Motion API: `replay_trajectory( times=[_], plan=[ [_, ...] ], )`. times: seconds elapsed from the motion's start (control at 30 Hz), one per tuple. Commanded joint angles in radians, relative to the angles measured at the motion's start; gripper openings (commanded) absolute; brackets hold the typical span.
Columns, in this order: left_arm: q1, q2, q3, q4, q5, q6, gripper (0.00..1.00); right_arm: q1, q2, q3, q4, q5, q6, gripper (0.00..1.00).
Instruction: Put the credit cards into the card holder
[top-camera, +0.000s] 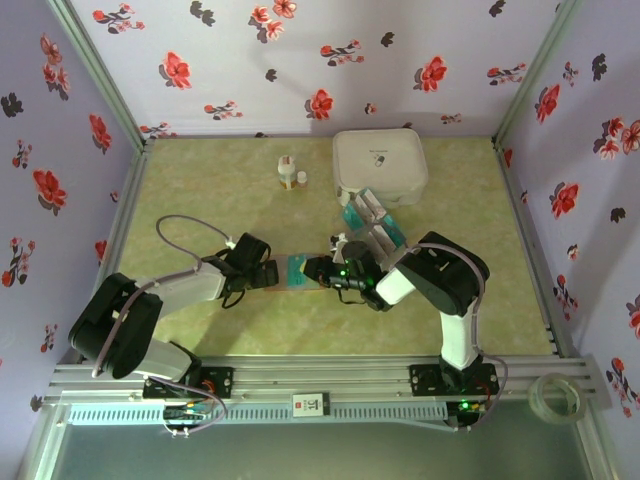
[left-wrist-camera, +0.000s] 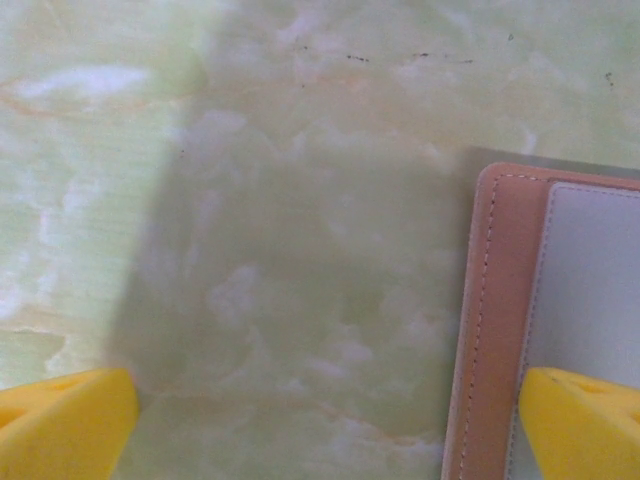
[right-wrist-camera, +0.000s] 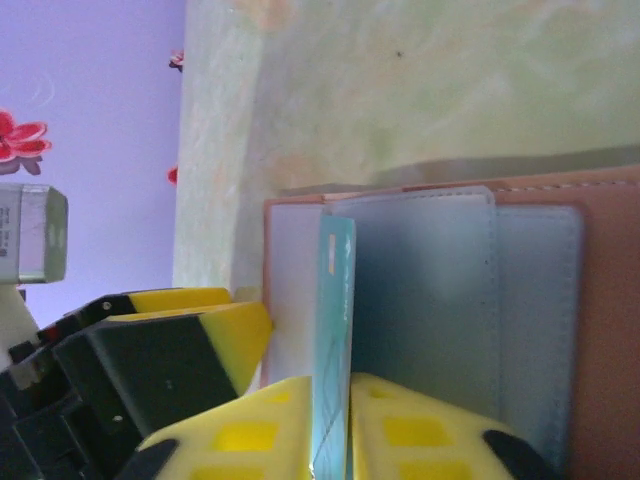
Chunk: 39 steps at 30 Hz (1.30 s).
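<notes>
The tan card holder (top-camera: 295, 272) lies open on the table between both grippers, its grey-blue pockets (right-wrist-camera: 430, 300) facing up. My right gripper (right-wrist-camera: 335, 388) is shut on a teal credit card (right-wrist-camera: 335, 300), held on edge with its far end down at the pocket's left side. My left gripper (left-wrist-camera: 320, 430) is open, and its right finger (left-wrist-camera: 585, 420) rests over the holder's left edge (left-wrist-camera: 500, 330). That finger (right-wrist-camera: 215, 335) also appears beside the card in the right wrist view. More credit cards (top-camera: 372, 213), teal and white, lie in a pile behind the right arm.
A big white square box (top-camera: 380, 165) stands at the back, just beyond the card pile. Two small bottles (top-camera: 289, 173) stand left of it. A roll of tape (top-camera: 560, 397) lies on the frame rail at the front right. Flowered walls close in the table.
</notes>
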Motion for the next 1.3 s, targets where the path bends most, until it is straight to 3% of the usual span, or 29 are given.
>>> replay_trajectory(
  times=[0.0, 0.4, 0.87, 1.27],
  plan=[
    [-0.003, 0.035, -0.037, -0.003, 0.02, -0.02, 1.0, 0.003, -0.002, -0.008, -0.132, 0.019, -0.024, 0.28],
    [0.006, 0.023, -0.013, -0.015, 0.023, -0.013, 1.0, 0.002, -0.15, 0.134, -0.604, 0.093, -0.215, 0.59],
    [0.024, -0.013, -0.006, -0.034, 0.024, 0.008, 1.0, 0.015, -0.202, 0.268, -0.923, 0.192, -0.346, 0.61],
    [0.025, -0.006, -0.005, -0.028, 0.029, 0.005, 1.0, 0.065, -0.159, 0.327, -0.944, 0.181, -0.353, 0.61]
  ],
)
